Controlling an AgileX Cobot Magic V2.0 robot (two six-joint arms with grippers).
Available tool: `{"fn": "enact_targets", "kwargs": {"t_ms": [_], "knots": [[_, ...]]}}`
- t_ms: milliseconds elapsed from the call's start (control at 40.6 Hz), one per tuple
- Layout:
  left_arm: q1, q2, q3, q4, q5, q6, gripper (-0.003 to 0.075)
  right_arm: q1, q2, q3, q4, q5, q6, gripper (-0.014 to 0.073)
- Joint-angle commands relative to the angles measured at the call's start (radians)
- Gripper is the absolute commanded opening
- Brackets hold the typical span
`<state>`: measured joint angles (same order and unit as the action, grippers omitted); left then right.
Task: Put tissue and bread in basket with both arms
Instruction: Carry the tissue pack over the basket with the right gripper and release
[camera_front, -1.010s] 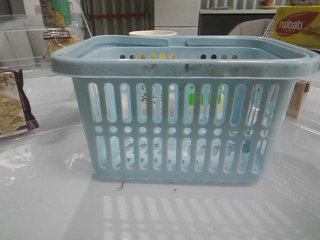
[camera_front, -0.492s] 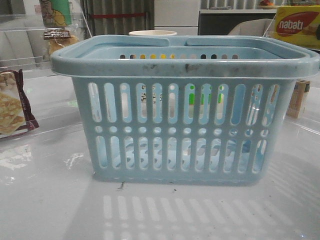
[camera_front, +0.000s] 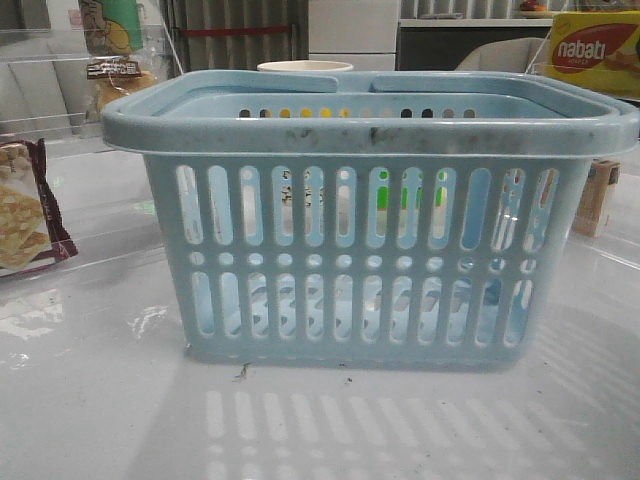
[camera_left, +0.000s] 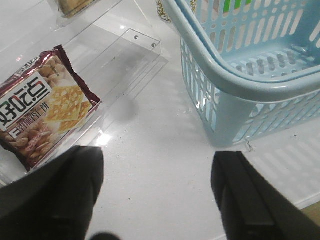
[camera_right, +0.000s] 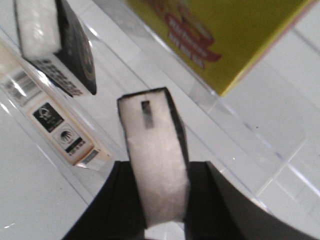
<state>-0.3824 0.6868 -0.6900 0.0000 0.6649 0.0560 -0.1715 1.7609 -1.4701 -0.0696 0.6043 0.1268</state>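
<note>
The light blue basket (camera_front: 370, 130) stands in the middle of the table and fills the front view; its corner also shows in the left wrist view (camera_left: 240, 85). My right gripper (camera_right: 161, 172) is shut on the tissue (camera_right: 155, 150), a small dark-edged pack with a white face, held above a clear shelf. A second similar pack (camera_right: 55, 45) stands beyond it. The bread (camera_front: 115, 85) lies on a clear shelf at the far left. My left gripper (camera_left: 157, 165) is open and empty over bare table, between the basket's corner and a cracker packet. Neither gripper shows in the front view.
A maroon-edged cracker packet (camera_front: 20, 215) lies left of the basket and also shows in the left wrist view (camera_left: 42, 107). The yellow nabati box (camera_front: 590, 50) sits at the far right, close to my right gripper (camera_right: 225, 35). A pale cup (camera_front: 305, 67) stands behind the basket. A small carton (camera_front: 595, 195) stands at its right.
</note>
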Motion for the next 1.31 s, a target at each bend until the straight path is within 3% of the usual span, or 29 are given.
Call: {"fn": "enact_targets", "kwargs": {"t_ms": [0,148,369,616,911,1010,1157,1280], "knots": [[-0.009,0.002,-0.027,0.000,-0.083,0.002,0.0506,0.026,-0.136,-0.036,-0.010,-0.040,-0.004,0.0192],[-0.009,0.002,-0.027,0.000,-0.083,0.002,0.0506,0.114,-0.252,-0.036,-0.010,-0.001,-0.005,0.0192],[-0.009,0.002,-0.027,0.000,-0.083,0.002,0.0506,0.339,-0.347,-0.029,-0.010,0.028,-0.013,0.0192],[-0.009,0.002,-0.027,0.000,-0.083,0.002,0.0506,0.576,-0.306,-0.003,-0.010,0.033,-0.012,0.0192],[-0.009,0.002,-0.027,0.000,-0.083,0.002,0.0506,0.692,-0.178,0.010,0.036,0.057,-0.012,0.0200],[-0.009,0.002,-0.027,0.000,-0.083,0.002,0.0506,0.694,-0.145,0.010,0.045,0.057,-0.012,0.0281],[-0.009,0.002,-0.027,0.000,-0.083,0.002,0.0506,0.694,-0.120,0.010,0.044,0.052,-0.013,0.0503],[-0.009,0.002,-0.027,0.000,-0.083,0.002,0.0506,0.694,-0.134,0.010,0.038,0.055,-0.023,0.0540]]}}
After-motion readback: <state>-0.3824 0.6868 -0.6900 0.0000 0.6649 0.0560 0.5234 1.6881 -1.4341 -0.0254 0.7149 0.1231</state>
